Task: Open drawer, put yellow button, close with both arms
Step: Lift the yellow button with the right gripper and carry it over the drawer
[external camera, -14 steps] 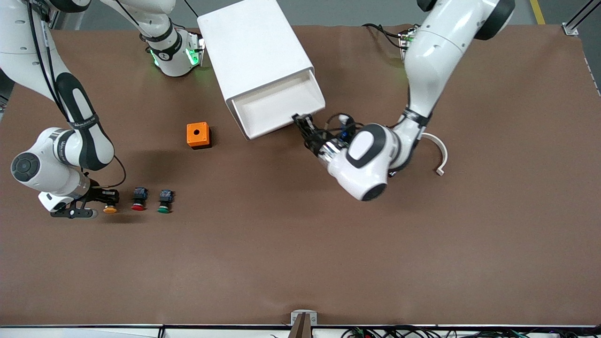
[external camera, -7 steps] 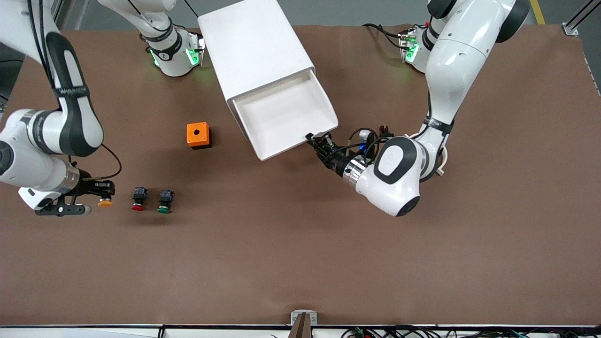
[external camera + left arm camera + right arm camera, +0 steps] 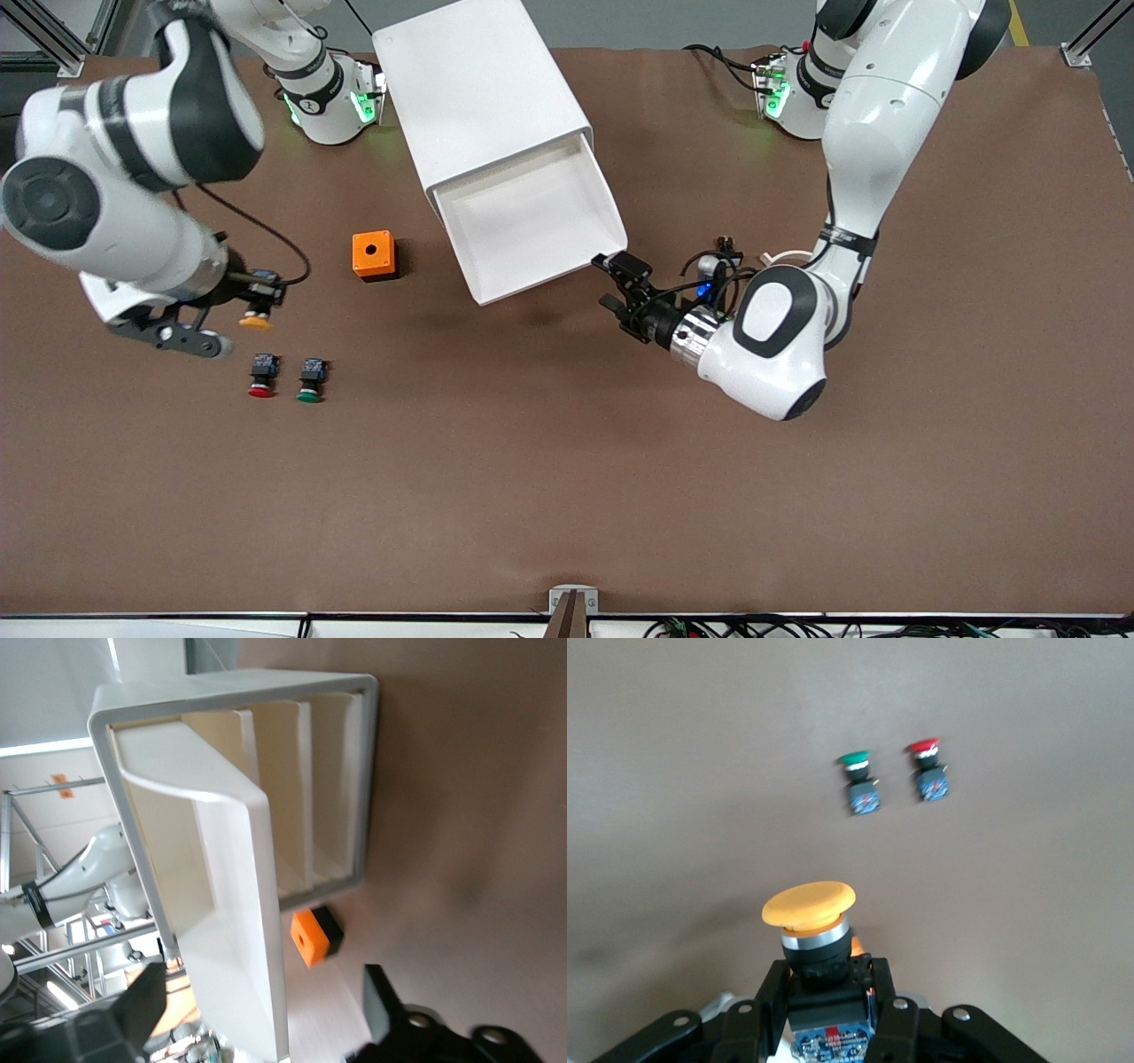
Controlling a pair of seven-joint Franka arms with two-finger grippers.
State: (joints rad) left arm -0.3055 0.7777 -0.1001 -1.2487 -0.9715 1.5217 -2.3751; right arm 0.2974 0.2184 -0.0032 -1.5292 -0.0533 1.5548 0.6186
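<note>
1. Since a second ago: right gripper (image 3: 251, 306) risen off the table with the yellow button (image 3: 255, 321); drawer (image 3: 532, 221) drawn farther out; left gripper (image 3: 620, 283) now let go of its front.
2. Front view: yellow button aloft, clamped in the right gripper, above the table (image 3: 567, 461) near the red button (image 3: 260, 376) and green button (image 3: 309, 379). Orange box (image 3: 374, 255) between buttons and white cabinet (image 3: 483, 93). Left gripper spread, just beside the drawer's corner.
3. Left wrist view: topmost drawer (image 3: 226, 904) out, three others shut; orange box (image 3: 312, 936) near the cabinet.
4. Right wrist view: fingers (image 3: 775, 992) clenched on the button's (image 3: 810, 905) black body, cap pointing away.
</note>
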